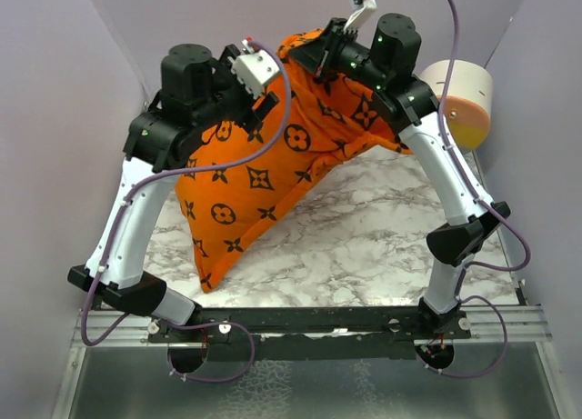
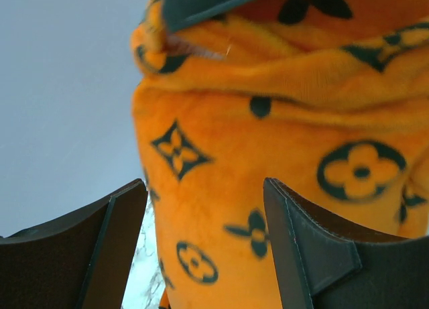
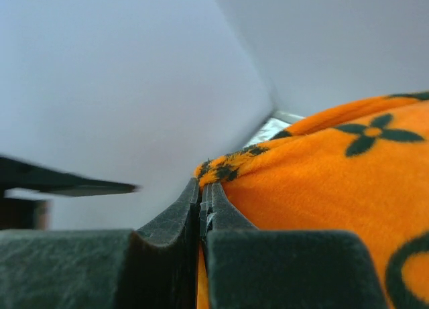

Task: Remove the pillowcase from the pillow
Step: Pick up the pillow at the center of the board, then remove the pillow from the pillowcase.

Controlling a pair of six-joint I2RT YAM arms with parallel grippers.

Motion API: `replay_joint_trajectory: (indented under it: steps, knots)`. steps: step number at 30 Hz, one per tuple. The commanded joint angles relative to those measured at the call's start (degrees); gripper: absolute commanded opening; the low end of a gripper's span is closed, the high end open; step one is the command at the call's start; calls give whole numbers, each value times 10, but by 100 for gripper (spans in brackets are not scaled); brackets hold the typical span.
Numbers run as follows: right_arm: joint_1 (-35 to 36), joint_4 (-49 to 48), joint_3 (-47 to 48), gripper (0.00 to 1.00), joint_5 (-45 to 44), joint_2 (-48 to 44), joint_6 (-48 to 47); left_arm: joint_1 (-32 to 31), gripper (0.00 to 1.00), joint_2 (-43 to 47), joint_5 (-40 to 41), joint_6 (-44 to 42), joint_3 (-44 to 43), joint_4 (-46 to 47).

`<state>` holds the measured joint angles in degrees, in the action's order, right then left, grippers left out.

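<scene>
The pillowcase (image 1: 273, 183) is orange plush with a black flower pattern. It hangs lifted above the marble table, its lower corner reaching down toward the near left. My right gripper (image 1: 325, 54) is shut on its top edge; in the right wrist view the fingers (image 3: 201, 192) pinch a fold of the fabric (image 3: 322, 181). My left gripper (image 1: 247, 119) stands open against the upper left side of the cloth, and the left wrist view shows orange fabric (image 2: 221, 188) between and beyond its spread fingers (image 2: 295, 222). The pillow is hidden; no white fabric shows.
A white, orange and yellow cylinder (image 1: 459, 101) lies at the back right by the wall. The marble tabletop (image 1: 364, 237) is walled in by grey-lilac panels on the left, back and right. A metal rail (image 1: 318, 333) carrying the arm bases runs along the near edge.
</scene>
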<state>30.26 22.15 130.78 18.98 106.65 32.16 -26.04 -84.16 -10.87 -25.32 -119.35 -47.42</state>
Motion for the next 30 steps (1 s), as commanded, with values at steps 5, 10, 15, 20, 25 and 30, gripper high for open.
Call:
replay_joint_trajectory:
  steps: [5,10,15,20,25,30]
  knots:
    - [76,-123,12,1,127,-54,-38,-9,72,25,9,-62,26,143]
    - [78,-122,-4,1,132,-76,-47,-8,71,54,-15,-99,60,161]
    - [79,-109,-3,1,133,-89,-59,-8,73,96,-47,-158,103,164]
    - [79,-103,-5,1,149,-95,-57,-7,75,99,-48,-192,117,185]
    - [79,-109,-26,1,163,-114,-56,-7,77,85,-59,-215,134,187]
    - [79,-117,-47,1,195,-133,-52,-7,79,54,-85,-197,120,168]
